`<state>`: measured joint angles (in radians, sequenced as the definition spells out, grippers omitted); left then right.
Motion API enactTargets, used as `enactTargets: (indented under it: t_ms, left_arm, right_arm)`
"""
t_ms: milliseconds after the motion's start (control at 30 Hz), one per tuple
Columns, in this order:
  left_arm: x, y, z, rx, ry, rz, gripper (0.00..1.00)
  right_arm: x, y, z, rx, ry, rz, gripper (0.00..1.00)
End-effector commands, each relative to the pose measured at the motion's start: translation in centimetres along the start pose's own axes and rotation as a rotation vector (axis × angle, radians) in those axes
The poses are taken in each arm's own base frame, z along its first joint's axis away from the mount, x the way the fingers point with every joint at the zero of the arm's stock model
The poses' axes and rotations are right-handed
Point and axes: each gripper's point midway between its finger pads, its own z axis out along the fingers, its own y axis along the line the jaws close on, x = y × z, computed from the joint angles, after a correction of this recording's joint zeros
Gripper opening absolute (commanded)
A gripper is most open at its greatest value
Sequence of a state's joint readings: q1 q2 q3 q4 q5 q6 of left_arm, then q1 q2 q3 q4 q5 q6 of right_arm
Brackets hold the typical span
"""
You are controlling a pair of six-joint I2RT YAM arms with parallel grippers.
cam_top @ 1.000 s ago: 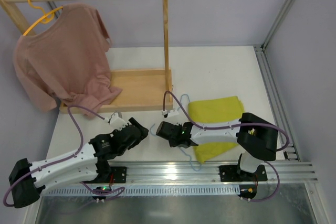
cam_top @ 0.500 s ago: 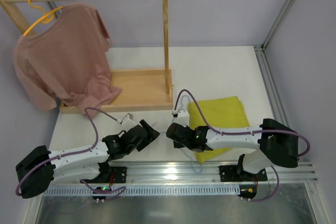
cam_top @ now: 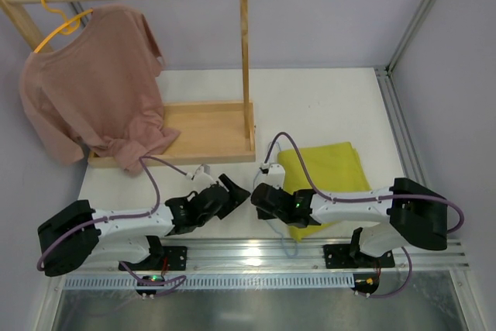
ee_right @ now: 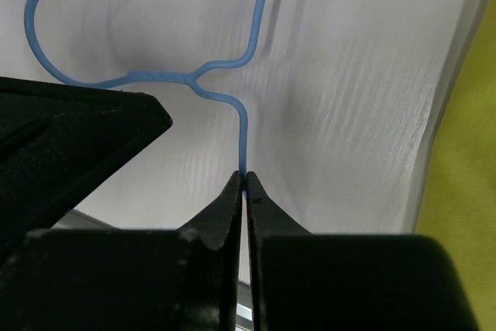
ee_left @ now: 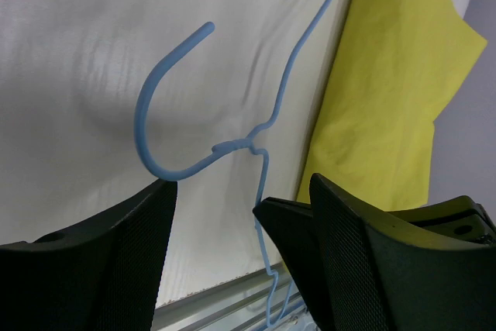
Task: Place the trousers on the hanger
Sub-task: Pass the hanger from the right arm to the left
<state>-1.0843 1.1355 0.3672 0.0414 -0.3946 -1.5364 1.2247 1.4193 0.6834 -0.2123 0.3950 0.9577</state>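
Since a second ago: the left arm reached rightward and the right hand lifted slightly, the two tools drawn almost nose to nose. Pinches the thin blue hanger (ee_right: 198, 74) with the right gripper (ee_right: 246, 180), jaws clenched tight on the wire just below the neck twist. Brings the left gripper (ee_left: 240, 184) in from the left, jaws spread wide and grasping nothing, straddling the foot of the hook without visibly touching it. Reads as a handover or a steadying of the hook, so probably an early step: securing the hanger before any threading. Leaves the yellow-green trousers (cam_top: 325, 172) folded flat on the white table (cam_top: 325, 106), just beside the hanger's shoulder wire and not yet over its bar; whether lapping over any of the wire, cannot tell. In the wooden tray (cam_top: 209, 133) at the foot of the rack (cam_top: 245, 52): the bunched hem of the pink T-shirt (cam_top: 85, 91), sagging onto the left end.
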Motion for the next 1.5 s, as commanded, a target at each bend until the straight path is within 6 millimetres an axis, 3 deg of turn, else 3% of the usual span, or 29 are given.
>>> enactTargets:
  t_ms: [0, 233, 567, 967, 1067, 1233, 1367, 1467]
  left_arm:
    - [-1.0, -4.2, -0.1, 0.118, -0.062, -0.049, 0.69]
    - [-0.7, -4.1, 0.8, 0.105, -0.071, -0.081, 0.64]
    - [-0.7, -4.5, 1.7, 0.094, -0.092, -0.071, 0.60]
    - [0.0, -6.6, 2.5, 0.159, -0.073, -0.032, 0.44]
    - [0.1, -6.6, 2.7, 0.169, -0.074, -0.034, 0.34]
    - [0.3, -6.9, 3.1, 0.179, -0.074, -0.027, 0.02]
    - [0.5, -6.8, 3.3, 0.181, -0.071, -0.028, 0.00]
    - [0.4, -6.5, 3.3, 0.176, -0.074, -0.026, 0.00]
  right_arm:
    - [-2.8, 2.3, -1.3, -0.089, -0.104, 0.108, 0.04]
    - [-3.3, 2.2, -2.1, -0.121, -0.132, 0.147, 0.04]
    - [-2.6, 1.3, -2.3, -0.135, -0.133, 0.146, 0.04]
    - [-2.8, 1.1, -2.8, -0.125, -0.128, 0.072, 0.04]
    - [-2.8, 1.0, -2.9, -0.124, -0.128, 0.070, 0.04]
    - [-2.5, 0.7, -3.3, -0.151, -0.127, 0.067, 0.04]
    - [-2.7, 0.9, -4.0, -0.177, -0.131, 0.076, 0.07]
    - [-2.9, 0.6, -4.9, -0.201, -0.144, 0.108, 0.21]
